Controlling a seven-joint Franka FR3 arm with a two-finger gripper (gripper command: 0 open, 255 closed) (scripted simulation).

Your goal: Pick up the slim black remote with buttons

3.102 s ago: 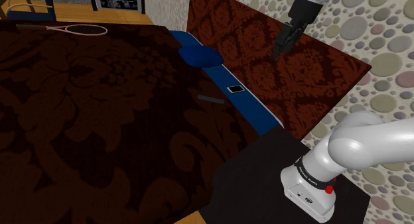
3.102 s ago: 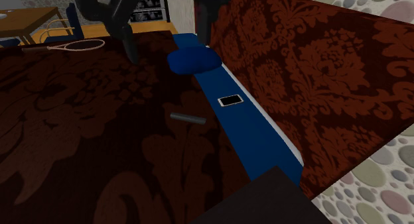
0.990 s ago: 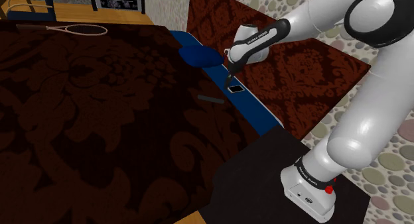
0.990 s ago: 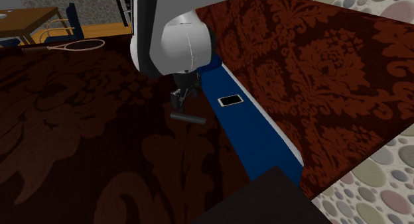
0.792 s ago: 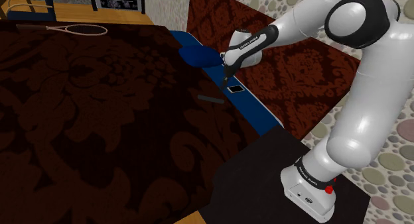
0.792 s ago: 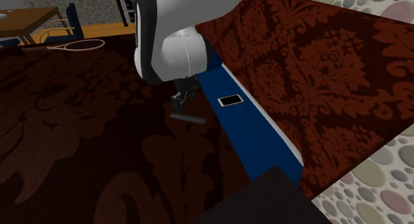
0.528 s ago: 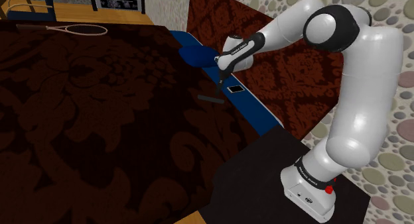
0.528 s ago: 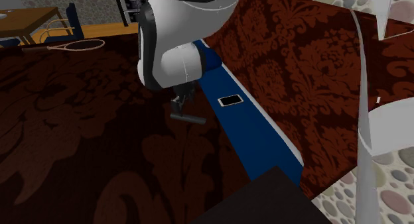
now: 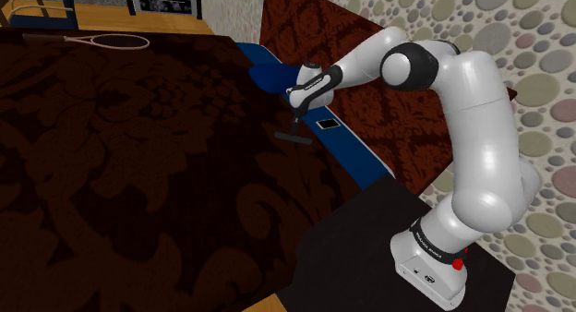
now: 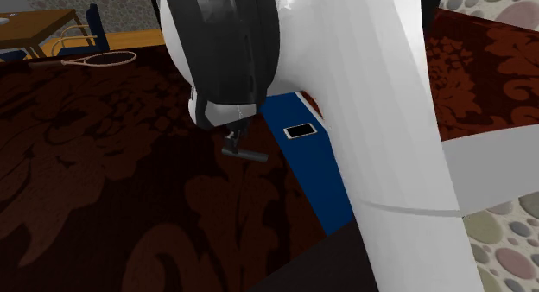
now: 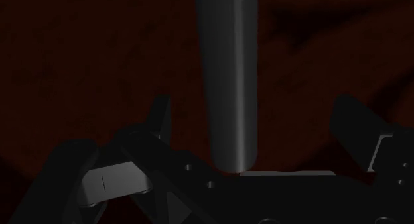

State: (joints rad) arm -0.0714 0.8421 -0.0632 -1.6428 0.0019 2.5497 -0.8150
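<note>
The slim dark grey remote (image 9: 295, 138) lies flat on the dark red patterned spread, just beside the blue strip. My gripper (image 9: 294, 127) points down right over it, fingertips at the remote's level. In the second exterior view the gripper (image 10: 231, 144) stands over the remote's (image 10: 248, 154) left end. In the wrist view the remote (image 11: 225, 77) runs as a long grey bar between the two fingers, and the gripper (image 11: 255, 116) is open, its fingers standing apart on either side without touching it. No buttons can be made out.
A white-edged phone (image 9: 327, 124) lies on the blue strip (image 10: 321, 182) close to the remote. A blue cushion (image 9: 273, 75) sits farther back. A tennis racket (image 9: 111, 41) lies at the far edge. The arm's stand (image 9: 430, 266) is at the lower right.
The arm swung down from high above and moved from over the phone toward the shoulder view's left. The gripper now straddles the remote, which has not moved.
</note>
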